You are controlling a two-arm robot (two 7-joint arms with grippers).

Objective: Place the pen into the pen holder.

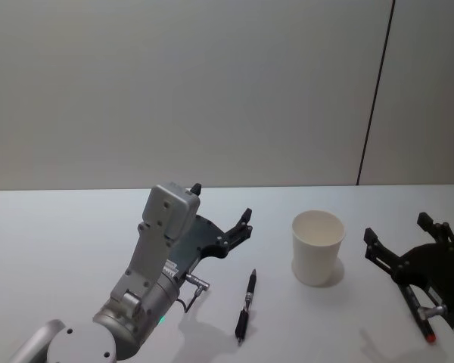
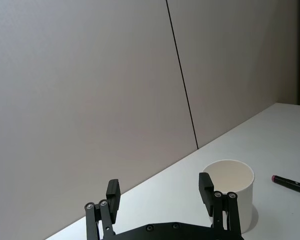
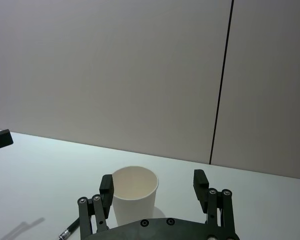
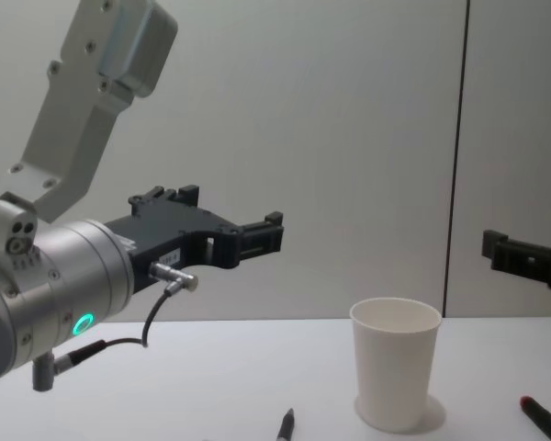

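Note:
A black pen (image 1: 246, 305) lies flat on the white table, left of the pen holder, and shows again in the right wrist view (image 3: 70, 231) and chest view (image 4: 286, 427). The pen holder (image 1: 316, 246) is a white paper cup standing upright and empty (image 4: 395, 372) (image 2: 232, 192) (image 3: 135, 195). My left gripper (image 1: 222, 203) hovers open above the table, behind and left of the pen, holding nothing (image 2: 159, 185) (image 4: 230, 216). My right gripper (image 1: 397, 228) hangs open and empty to the right of the cup (image 3: 153, 179) (image 4: 523, 257).
A second, dark pen with a red tip (image 1: 424, 318) lies on the table under the right gripper, right of the cup (image 4: 542, 418) (image 2: 290, 183). A grey wall with a dark vertical seam (image 1: 374, 91) stands behind the table's far edge.

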